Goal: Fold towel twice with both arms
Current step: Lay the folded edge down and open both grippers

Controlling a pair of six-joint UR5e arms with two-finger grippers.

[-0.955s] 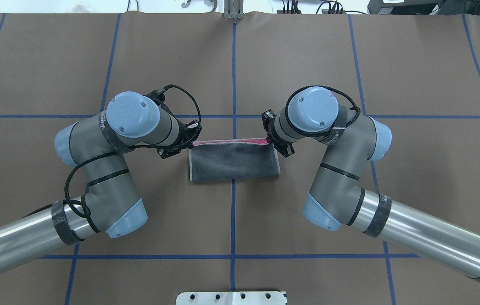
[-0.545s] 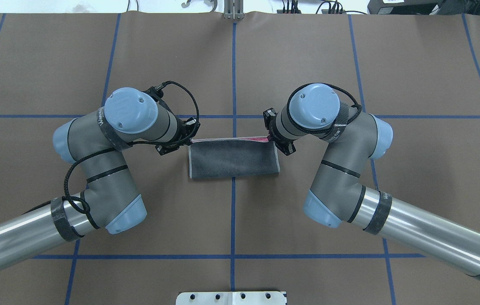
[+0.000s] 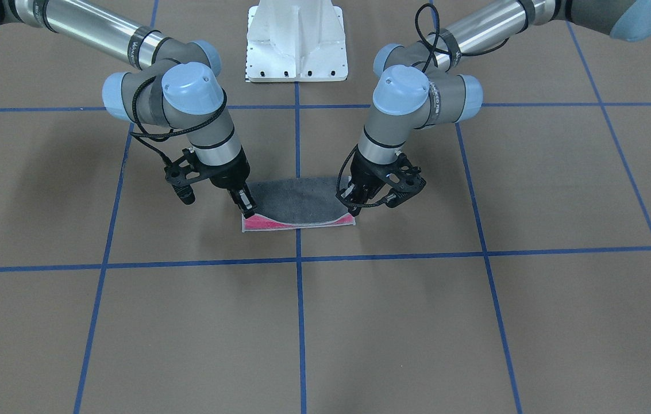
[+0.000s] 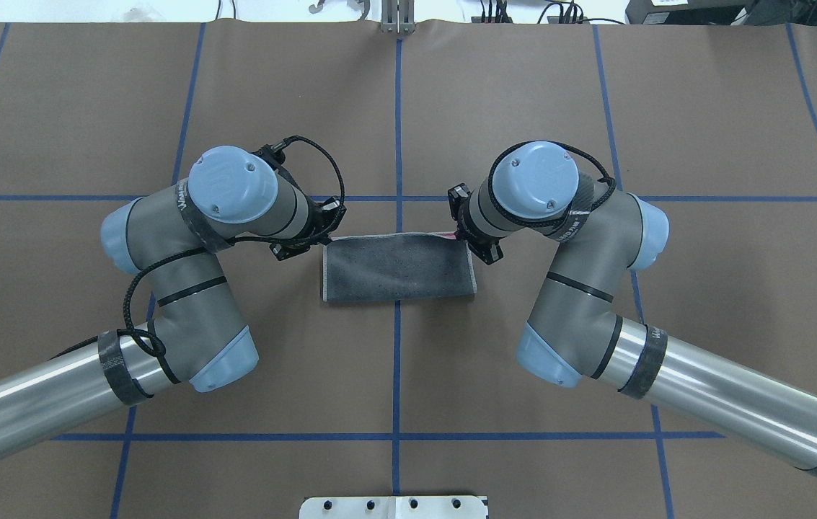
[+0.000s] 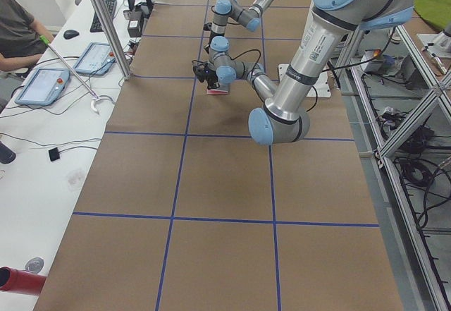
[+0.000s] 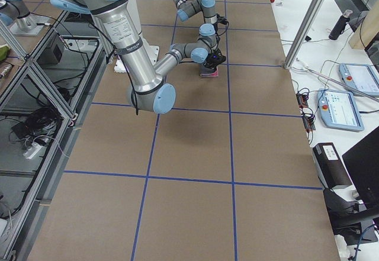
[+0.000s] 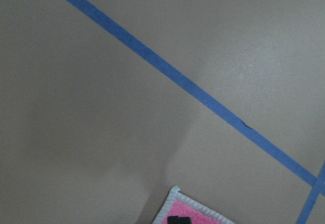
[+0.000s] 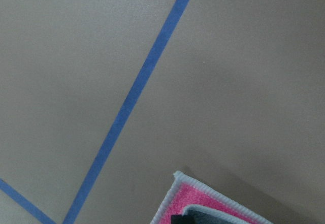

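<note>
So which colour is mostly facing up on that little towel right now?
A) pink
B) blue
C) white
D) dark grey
D: the folded towel lies with its dark grey face on top, and only a thin pink strip peeks out along one long edge.
</note>
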